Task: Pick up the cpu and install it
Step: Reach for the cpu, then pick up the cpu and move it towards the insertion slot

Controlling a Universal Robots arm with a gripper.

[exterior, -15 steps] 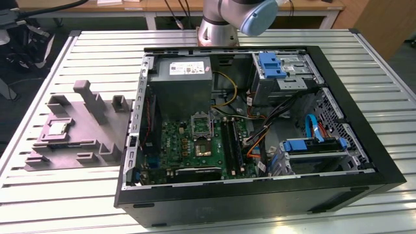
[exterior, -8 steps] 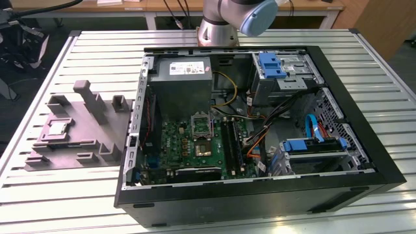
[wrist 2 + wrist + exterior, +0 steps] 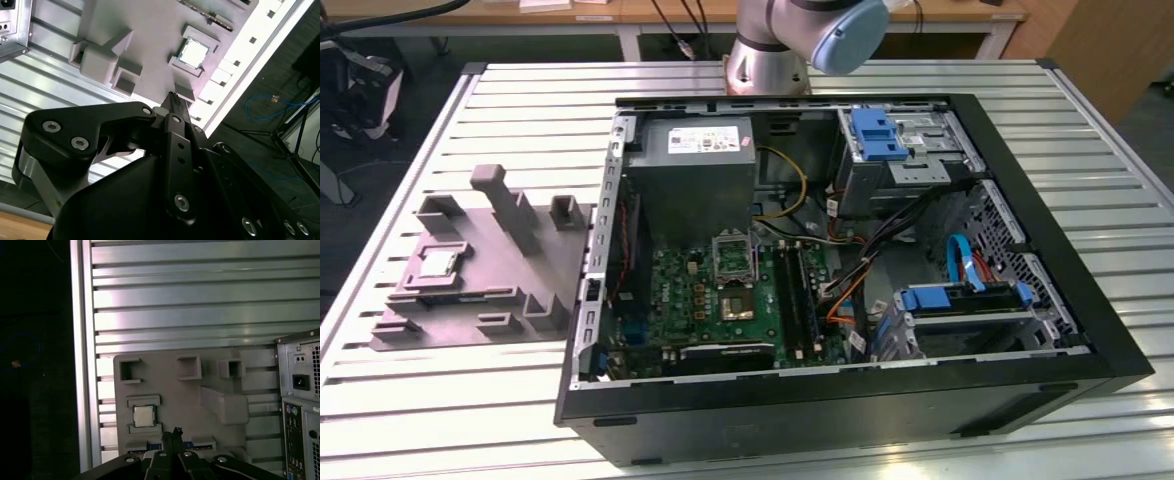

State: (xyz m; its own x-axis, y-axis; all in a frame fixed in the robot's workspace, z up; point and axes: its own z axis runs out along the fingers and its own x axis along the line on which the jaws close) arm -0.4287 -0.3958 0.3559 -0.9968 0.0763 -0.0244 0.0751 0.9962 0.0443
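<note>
Cpu: the cpu point(image 3: 438, 263) lies flat, metal top up, in a square recess of the grey holder tray point(image 3: 494, 250), on the side of the tray towards the exterior view's left. Both wrist views show it seated there point(image 3: 144, 416) point(image 3: 193, 52), with low tray walls close around it.

Jaws: drawn narrow, with the black fingertips point(image 3: 175, 432) meeting at a point and nothing between them. The second wrist view shows the same closed tip point(image 3: 173, 98).

Jaws and cpu: the tips hang over the holder tray point(image 3: 185, 400), near the cpu but clear of it and off to one side. They are well above the tray.

Holder tray: a moulded grey block with several pockets and upright posts. It rests on the desk point(image 3: 480, 400) just beside the computer case point(image 3: 854, 400), at the exterior view's left of it.

Computer case: a black tower lying on its side with the side panel off. Its rear panel edges into the first wrist view point(image 3: 300, 390).

Inside the case: the green motherboard point(image 3: 707, 300) faces up. Its metal-framed socket point(image 3: 731, 257) sits close below the grey power supply point(image 3: 700, 170).

Arm: a silver and blue joint point(image 3: 787, 40) stands at the far edge of the desk, behind the case.

Desk: slatted, pale metal.
</note>
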